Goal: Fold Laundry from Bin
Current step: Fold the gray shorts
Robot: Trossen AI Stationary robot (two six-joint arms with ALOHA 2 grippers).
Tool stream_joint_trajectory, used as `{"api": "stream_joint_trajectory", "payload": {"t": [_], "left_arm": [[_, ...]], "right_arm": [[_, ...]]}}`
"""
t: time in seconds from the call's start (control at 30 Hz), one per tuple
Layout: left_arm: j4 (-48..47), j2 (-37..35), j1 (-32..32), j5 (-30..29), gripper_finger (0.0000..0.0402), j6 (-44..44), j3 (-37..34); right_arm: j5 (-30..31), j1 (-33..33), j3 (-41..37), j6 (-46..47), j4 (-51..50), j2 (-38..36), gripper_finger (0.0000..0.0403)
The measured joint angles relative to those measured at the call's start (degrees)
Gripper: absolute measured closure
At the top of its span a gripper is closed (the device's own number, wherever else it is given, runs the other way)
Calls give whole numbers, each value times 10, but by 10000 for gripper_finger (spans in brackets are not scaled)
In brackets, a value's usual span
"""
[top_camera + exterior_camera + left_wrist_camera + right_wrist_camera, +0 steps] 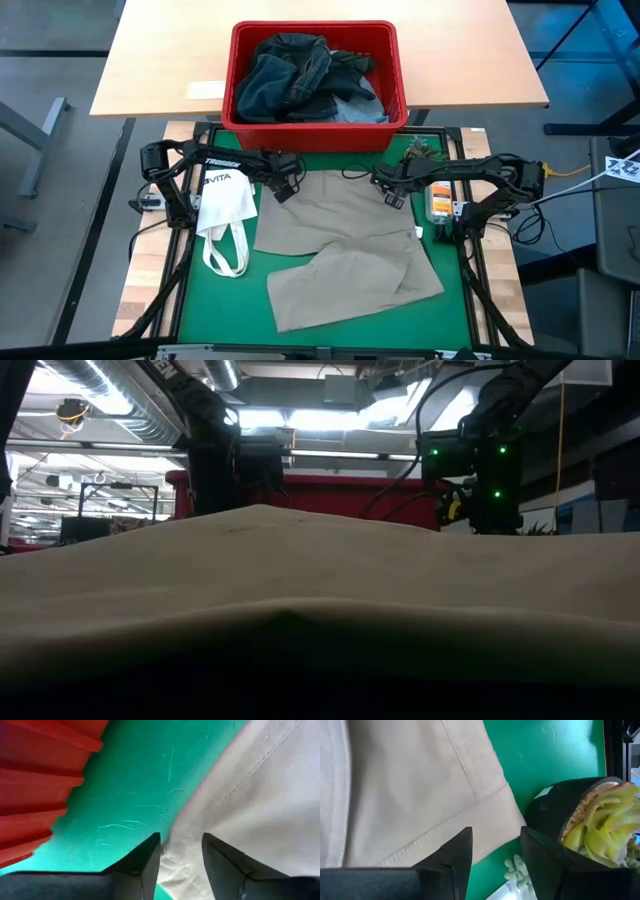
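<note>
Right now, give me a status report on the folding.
Left gripper open over the beige trousers, at their edge. Right gripper open at the far corner. Bin holds more laundry. Small potted plant beside right gripper.

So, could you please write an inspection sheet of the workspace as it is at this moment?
Surface: green mat, bare along its edges.
Job's things: beige trousers lie spread and partly folded on the mat; red bin stands beyond it on a wooden table, with dark and blue laundry inside.
Clutter: white tote bag at the mat's left; small potted succulent beside the trousers' right edge.
Grippers: left gripper open over the trousers' edge near the bin; right gripper open over the trousers' hem; neither holds anything.
Cables: yellow cable at the far right.
Surroundings: dark floor, ceiling lights; no person seen.
</note>
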Motion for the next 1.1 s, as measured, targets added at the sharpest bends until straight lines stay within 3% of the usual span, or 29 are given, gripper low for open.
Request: {"api": "stream_joint_trajectory", "payload": {"t": [0.43,0.67,0.8,1.1], "left_arm": [[-215,0,-93,15,263,4,138],[-241,-33,-191,90,266,-1,150],[-239,-48,-258,121,266,-54,150],[-237,-47,-418,145,266,-207,150]], "right_arm": [[-3,0,0,3,-40,-113,237],[-136,6,0,7,-38,-180,237],[-161,48,0,9,-24,-197,237],[-164,217,0,87,29,-199,237]]}}
